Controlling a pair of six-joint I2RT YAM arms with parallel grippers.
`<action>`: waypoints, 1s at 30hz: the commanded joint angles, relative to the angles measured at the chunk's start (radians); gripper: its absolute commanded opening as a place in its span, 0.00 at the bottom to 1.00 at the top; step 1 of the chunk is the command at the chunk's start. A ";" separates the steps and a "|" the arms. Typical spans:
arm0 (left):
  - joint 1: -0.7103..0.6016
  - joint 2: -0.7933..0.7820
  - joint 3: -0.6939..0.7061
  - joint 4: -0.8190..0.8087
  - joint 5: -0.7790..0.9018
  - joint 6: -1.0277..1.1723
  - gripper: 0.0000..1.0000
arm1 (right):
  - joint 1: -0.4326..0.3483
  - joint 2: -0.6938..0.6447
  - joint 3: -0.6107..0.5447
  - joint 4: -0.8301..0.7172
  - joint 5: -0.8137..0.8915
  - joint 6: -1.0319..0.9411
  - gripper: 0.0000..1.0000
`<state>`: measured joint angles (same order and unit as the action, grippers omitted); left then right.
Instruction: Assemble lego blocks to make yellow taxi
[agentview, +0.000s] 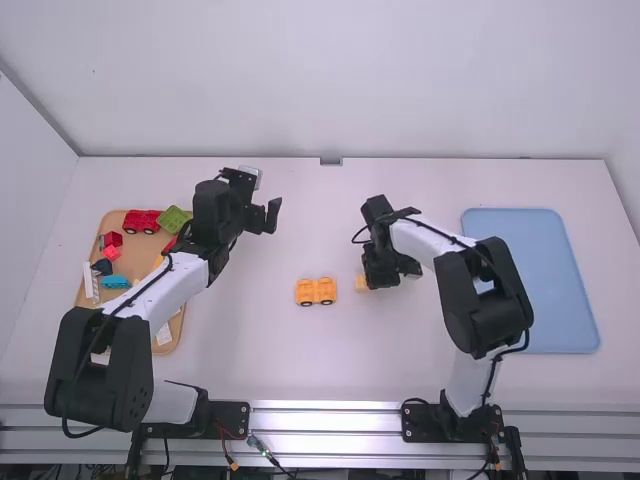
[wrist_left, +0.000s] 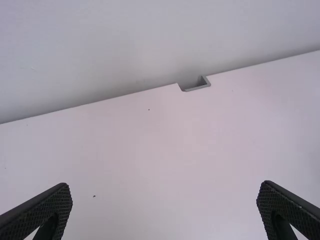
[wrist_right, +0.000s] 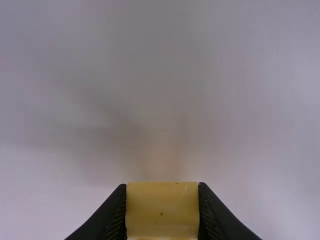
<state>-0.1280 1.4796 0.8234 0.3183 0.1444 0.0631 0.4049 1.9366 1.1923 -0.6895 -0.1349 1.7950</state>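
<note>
In the high view a yellow-orange car base with dark wheels (agentview: 316, 291) stands on the table near the middle. To its right, my right gripper (agentview: 368, 283) is low over the table, shut on a small yellow block (agentview: 361, 284). The right wrist view has the yellow block (wrist_right: 162, 210) squeezed between both fingers of the right gripper (wrist_right: 162, 212). My left gripper (agentview: 266, 217) is held up behind and left of the car base, its fingers apart and nothing between them. Seen in the left wrist view, the left gripper (wrist_left: 165, 207) is wide open above bare table.
A tan tray (agentview: 118, 217) at the left holds several loose blocks, among them a red car base (agentview: 141, 221) and a green block (agentview: 174, 219); the left arm passes over part of it. A blue tray (agentview: 545, 280) lies at the right, beside the right arm.
</note>
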 joint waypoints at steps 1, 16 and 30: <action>0.003 0.003 -0.010 -0.003 -0.007 -0.003 0.99 | 0.010 -0.008 -0.010 0.002 0.032 0.041 0.00; 0.005 0.003 -0.010 -0.008 -0.007 -0.005 0.99 | -0.020 -0.008 -0.107 0.102 -0.037 0.034 0.02; 0.004 0.003 -0.010 -0.014 -0.006 -0.008 0.99 | -0.026 -0.008 -0.105 0.110 -0.037 -0.061 0.99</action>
<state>-0.1280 1.4792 0.8234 0.3042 0.1444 0.0631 0.3794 1.9366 1.0954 -0.5758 -0.1745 1.7756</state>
